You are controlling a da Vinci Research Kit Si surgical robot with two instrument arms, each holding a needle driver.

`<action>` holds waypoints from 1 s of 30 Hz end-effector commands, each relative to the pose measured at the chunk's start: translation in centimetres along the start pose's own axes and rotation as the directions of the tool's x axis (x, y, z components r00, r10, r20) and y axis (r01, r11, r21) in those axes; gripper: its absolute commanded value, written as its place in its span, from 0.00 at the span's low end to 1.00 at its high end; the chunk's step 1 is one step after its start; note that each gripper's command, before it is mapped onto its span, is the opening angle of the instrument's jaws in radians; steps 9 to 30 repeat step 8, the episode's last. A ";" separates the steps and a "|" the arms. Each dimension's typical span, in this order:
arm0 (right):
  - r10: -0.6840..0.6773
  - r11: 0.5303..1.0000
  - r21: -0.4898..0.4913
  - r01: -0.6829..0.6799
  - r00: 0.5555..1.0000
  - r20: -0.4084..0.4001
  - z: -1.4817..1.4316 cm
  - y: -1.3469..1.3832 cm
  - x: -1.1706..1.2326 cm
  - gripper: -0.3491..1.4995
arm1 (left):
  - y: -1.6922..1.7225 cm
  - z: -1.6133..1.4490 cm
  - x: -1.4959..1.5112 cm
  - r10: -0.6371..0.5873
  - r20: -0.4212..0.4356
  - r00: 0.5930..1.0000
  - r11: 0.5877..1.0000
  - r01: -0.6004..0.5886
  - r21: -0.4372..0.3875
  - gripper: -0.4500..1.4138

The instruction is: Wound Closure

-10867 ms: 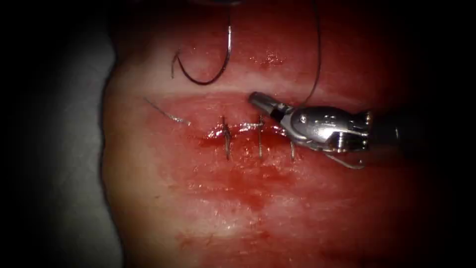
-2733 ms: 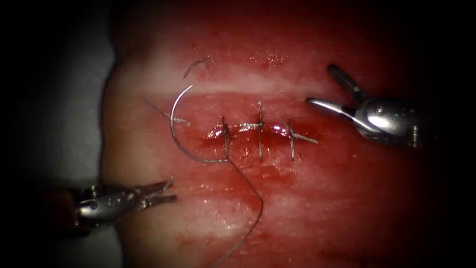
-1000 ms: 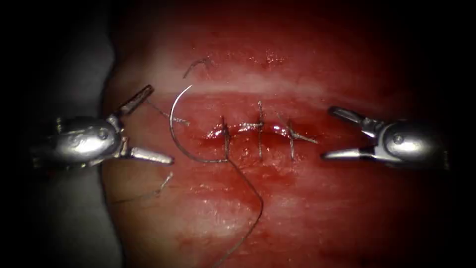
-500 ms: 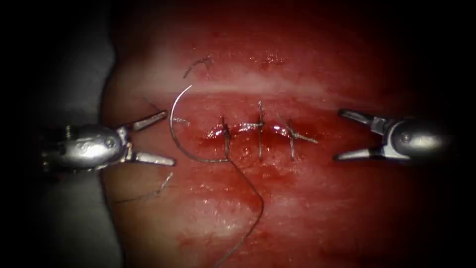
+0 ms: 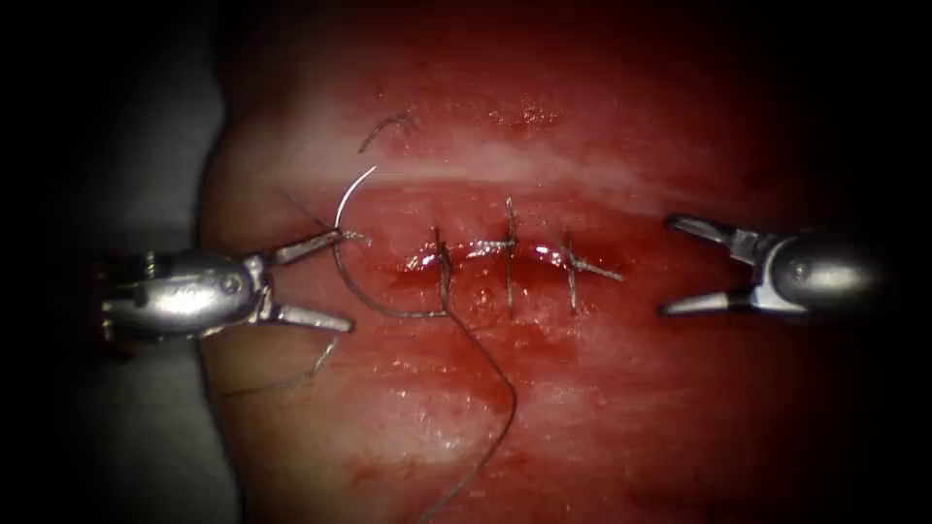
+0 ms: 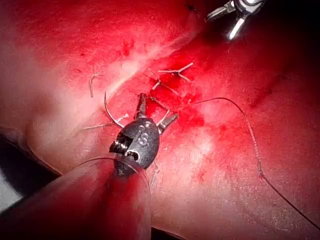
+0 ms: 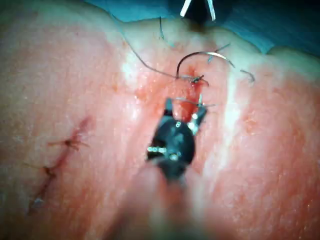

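On the tissue (image 5: 582,408) the needle (image 5: 342,254) lies free between the released left pincer (image 5: 342,279) and released right pincer (image 5: 668,266).

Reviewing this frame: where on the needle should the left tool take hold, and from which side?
A judgement: grip the needle on the bare arc of its body, coming from the left. It lies loose on the tissue, left of the cut, bulging toward the left tool, whose open fingers straddle that stretch. The thread end sits by the leftmost stitch. The right tool is open, holding nothing.
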 end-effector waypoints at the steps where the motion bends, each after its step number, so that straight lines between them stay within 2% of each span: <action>1: 0.003 1.000 0.004 -0.003 1.000 0.000 0.08 -0.08 -0.03 0.78 | 0.08 0.07 -0.06 -0.005 0.005 1.000 1.000 0.005 0.005 0.65; 30: 0.003 1.000 0.004 -0.003 1.000 0.000 0.09 -0.09 -0.02 0.77 | 0.08 0.07 -0.05 -0.005 0.006 1.000 1.000 0.005 0.008 0.65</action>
